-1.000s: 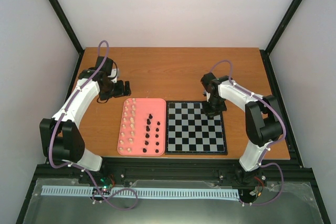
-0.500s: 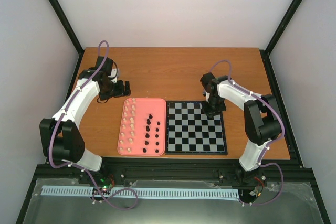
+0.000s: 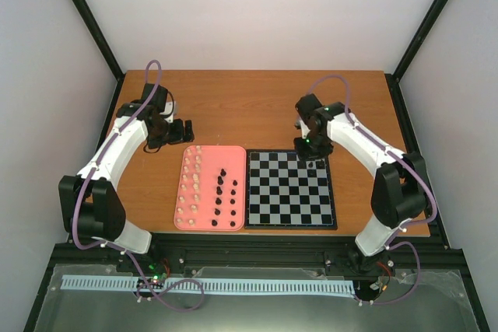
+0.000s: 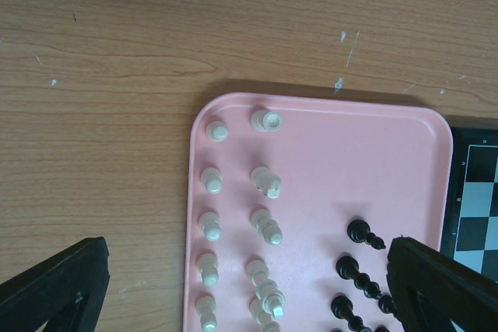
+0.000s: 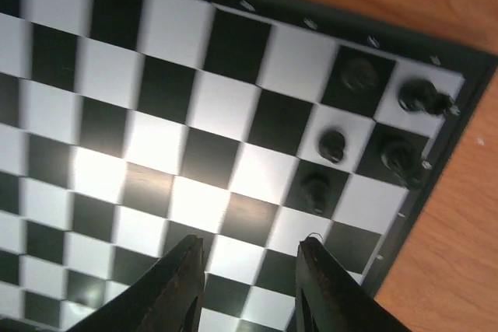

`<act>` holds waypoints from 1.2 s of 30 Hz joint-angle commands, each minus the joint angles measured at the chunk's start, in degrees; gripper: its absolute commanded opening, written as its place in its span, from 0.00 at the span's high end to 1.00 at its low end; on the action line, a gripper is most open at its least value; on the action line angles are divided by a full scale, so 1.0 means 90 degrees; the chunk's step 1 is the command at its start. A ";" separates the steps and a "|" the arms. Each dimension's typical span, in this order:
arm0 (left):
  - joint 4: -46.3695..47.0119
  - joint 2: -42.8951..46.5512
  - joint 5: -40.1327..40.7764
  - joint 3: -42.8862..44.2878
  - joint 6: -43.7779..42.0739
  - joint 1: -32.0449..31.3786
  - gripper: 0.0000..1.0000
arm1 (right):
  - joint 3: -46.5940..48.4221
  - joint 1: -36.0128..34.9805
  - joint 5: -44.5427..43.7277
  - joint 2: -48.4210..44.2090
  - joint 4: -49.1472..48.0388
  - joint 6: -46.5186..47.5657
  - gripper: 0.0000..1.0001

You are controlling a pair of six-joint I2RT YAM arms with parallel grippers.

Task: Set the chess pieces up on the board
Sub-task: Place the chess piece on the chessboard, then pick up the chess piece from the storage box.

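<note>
Since a second ago our right claw (image 3: 309, 145) is lifting off the board (image 3: 288, 196) and pulling back toward 12 o'clock. Its jaws are spreading from together to apart, and nothing is sitting between them in the wrist view. We are seeing five black pieces (image 5: 332, 145) resting on squares at the board's 1 o'clock corner, just beyond the fingertips (image 5: 183, 277); whether each is standing upright we cannot tell. Our left claw (image 3: 184, 130) is hovering over the surface (image 3: 249, 103) at 11 o'clock of the pink tray (image 4: 373, 153), jaws wide apart and holding nothing.

We are judging the task as barely begun. The remaining black ones are sitting in the tray's right half, all standing upright, and the cream pieces (image 4: 264, 231) are all waiting in two columns along its left side, at 9 o'clock of the board. Both sets are needing their rows filled, so nearly everything is waiting to be carried across
</note>
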State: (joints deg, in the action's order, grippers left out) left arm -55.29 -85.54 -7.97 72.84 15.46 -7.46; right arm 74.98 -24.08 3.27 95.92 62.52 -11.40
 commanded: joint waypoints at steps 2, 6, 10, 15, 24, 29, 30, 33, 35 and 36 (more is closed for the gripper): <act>0.0084 -0.0008 -0.0019 0.0037 0.0063 -0.0020 0.00 | 0.0959 -0.0672 0.0487 0.0090 0.0275 -0.0110 0.64; 0.0080 -0.0012 -0.0006 0.0047 0.0068 -0.0020 0.00 | 0.1614 -0.1413 0.0831 0.0842 0.0044 -0.0210 0.63; 0.0058 -0.0011 -0.0002 0.0079 0.0069 -0.0020 0.00 | 0.2309 -0.2011 0.1243 0.1815 -0.0197 -0.0192 0.63; 0.0030 0.0008 0.0030 0.0107 0.0059 -0.0019 0.00 | 0.3399 -0.2556 0.1342 0.2914 -0.0017 0.0033 0.63; 0.0065 0.0053 0.0005 0.0053 0.0062 -0.0019 0.00 | 0.3432 -0.2880 0.1464 0.3366 0.0059 0.0086 0.65; 0.0096 0.0085 -0.0016 -0.0002 0.0070 -0.0023 0.00 | 0.3259 -0.2892 0.1395 0.3426 0.0069 0.0018 0.66; 0.0105 0.0087 -0.0017 -0.0007 0.0069 -0.0013 0.00 | 0.3252 -0.2891 0.1385 0.3439 0.0081 0.0003 0.66; 0.0107 0.0087 -0.0026 -0.0007 0.0069 -0.0025 0.00 | 0.3224 -0.2899 0.1381 0.3515 0.0097 -0.0013 0.68; 0.0097 0.0087 -0.0023 -0.0007 0.0074 -0.0020 0.00 | 0.3198 -0.2901 0.1412 0.3540 0.0045 0.0002 0.68; 0.0097 0.0092 -0.0023 -0.0007 0.0070 -0.0020 0.00 | 0.3206 -0.2910 0.1430 0.3551 0.0040 0.0011 0.68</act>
State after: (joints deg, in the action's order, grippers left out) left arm -55.27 -85.54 -7.92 72.55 15.46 -7.46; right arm 104.53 -49.87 15.90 126.26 62.54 -11.40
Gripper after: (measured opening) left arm 0.999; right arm 0.324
